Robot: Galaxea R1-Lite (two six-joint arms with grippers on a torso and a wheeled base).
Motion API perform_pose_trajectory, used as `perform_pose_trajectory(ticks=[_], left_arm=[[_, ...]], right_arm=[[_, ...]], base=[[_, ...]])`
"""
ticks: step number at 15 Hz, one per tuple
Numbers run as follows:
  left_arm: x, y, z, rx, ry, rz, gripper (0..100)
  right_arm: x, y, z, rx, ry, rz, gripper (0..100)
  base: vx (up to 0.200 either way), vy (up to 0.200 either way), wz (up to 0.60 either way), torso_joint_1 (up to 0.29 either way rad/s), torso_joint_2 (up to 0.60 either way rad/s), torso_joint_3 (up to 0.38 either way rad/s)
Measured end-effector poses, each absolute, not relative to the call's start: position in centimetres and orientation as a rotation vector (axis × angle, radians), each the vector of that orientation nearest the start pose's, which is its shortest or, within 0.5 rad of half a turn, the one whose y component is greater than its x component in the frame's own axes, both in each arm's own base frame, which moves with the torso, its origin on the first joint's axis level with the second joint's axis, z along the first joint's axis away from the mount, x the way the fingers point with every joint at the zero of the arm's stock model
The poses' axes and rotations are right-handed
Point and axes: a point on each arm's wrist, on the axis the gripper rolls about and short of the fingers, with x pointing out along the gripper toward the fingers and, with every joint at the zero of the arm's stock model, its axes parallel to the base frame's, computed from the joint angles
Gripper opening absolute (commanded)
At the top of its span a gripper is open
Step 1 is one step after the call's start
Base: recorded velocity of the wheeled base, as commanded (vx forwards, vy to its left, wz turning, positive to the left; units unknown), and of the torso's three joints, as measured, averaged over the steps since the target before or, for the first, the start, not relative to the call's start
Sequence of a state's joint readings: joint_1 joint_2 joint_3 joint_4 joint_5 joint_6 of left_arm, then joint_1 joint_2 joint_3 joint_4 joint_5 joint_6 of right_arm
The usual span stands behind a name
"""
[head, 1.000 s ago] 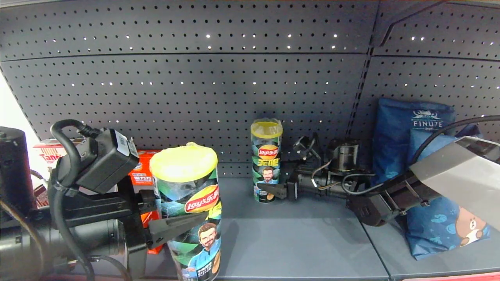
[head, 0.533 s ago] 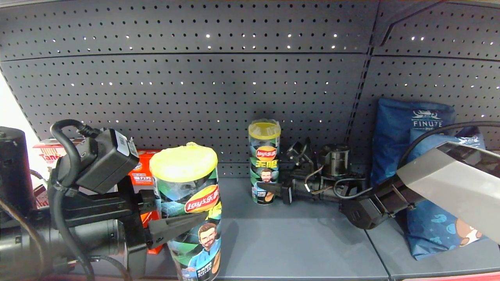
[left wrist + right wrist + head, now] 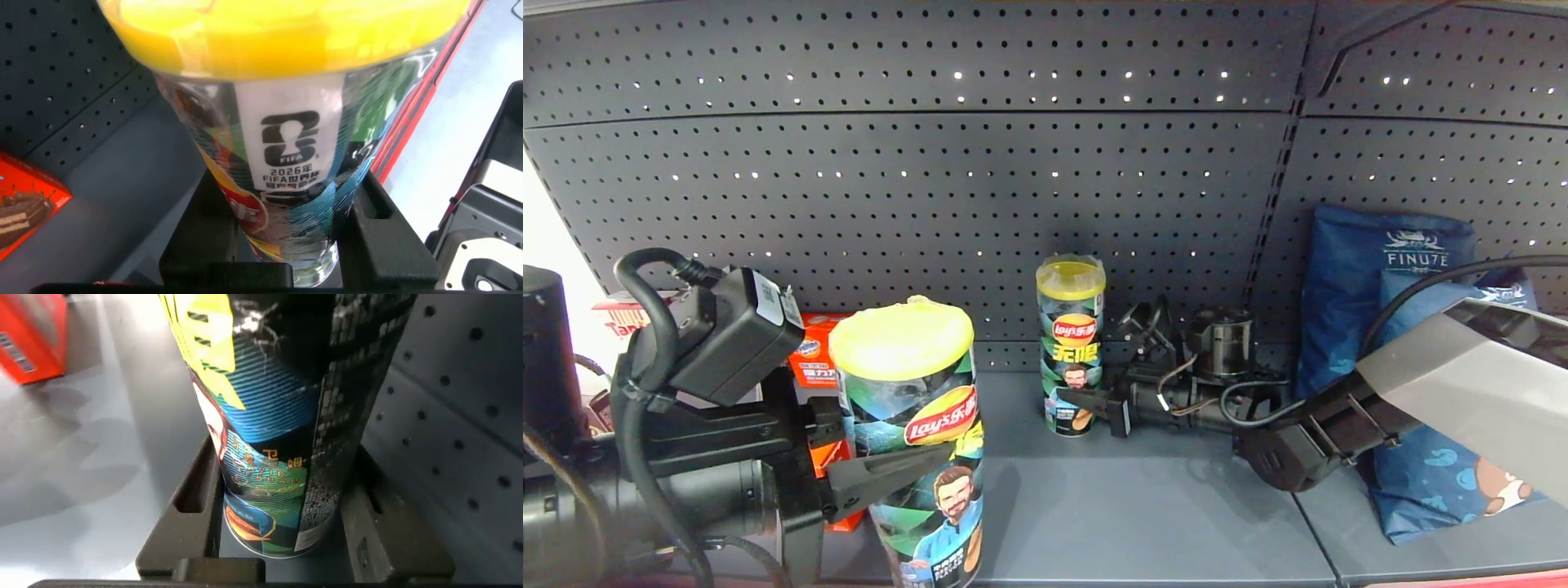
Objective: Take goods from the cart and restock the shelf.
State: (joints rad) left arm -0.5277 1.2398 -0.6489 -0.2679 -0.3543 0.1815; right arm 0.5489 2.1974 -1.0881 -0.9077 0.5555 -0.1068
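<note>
Pinching glossy cylindrical front can [image 3: 907, 384], left gripper [image 3: 907, 474]; right gripper [image 3: 1076, 400], rear can [image 3: 1072, 327].

1. The left arm [image 3: 645, 506] is a thick, matt black cylinder.
2. On it sits a boxy black wrist camera [image 3: 727, 335] with a white label sticker. A thick black cable [image 3: 633, 310] loops from the camera's top.
3. The left gripper [image 3: 915, 465] has flat black fingers [image 3: 890, 478] tapering to a wedge.
4. The right arm [image 3: 1478, 384] wears an angular silver-grey shell that ends in a black wrist joint [image 3: 1290, 449].
5. The right gripper [image 3: 1074, 398] is black, with thin white and brown wires [image 3: 1176, 388] and a dark metallic cylinder [image 3: 1221, 343] on top.
</note>
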Motion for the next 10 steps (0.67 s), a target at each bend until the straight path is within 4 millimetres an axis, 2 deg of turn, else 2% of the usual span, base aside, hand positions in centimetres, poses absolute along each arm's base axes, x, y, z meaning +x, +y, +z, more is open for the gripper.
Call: perform_pose_trajectory(ticks=[7,10], left_arm=[[15.2,-9.7,21.3,0.197,0.259,-0.901,0],[14.9,-9.6,21.3,0.197,0.255,-0.900,0]], right_arm=[[30.0,19.9,12.4,-0.093,0.141,1.121,0],[27.6,19.6,12.8,-0.094,0.113,1.148,0]], base=[[0.000,0.000,0.00,0.000,0.00,0.000],[0.000,0.000,0.00,0.000,0.00,0.000]])
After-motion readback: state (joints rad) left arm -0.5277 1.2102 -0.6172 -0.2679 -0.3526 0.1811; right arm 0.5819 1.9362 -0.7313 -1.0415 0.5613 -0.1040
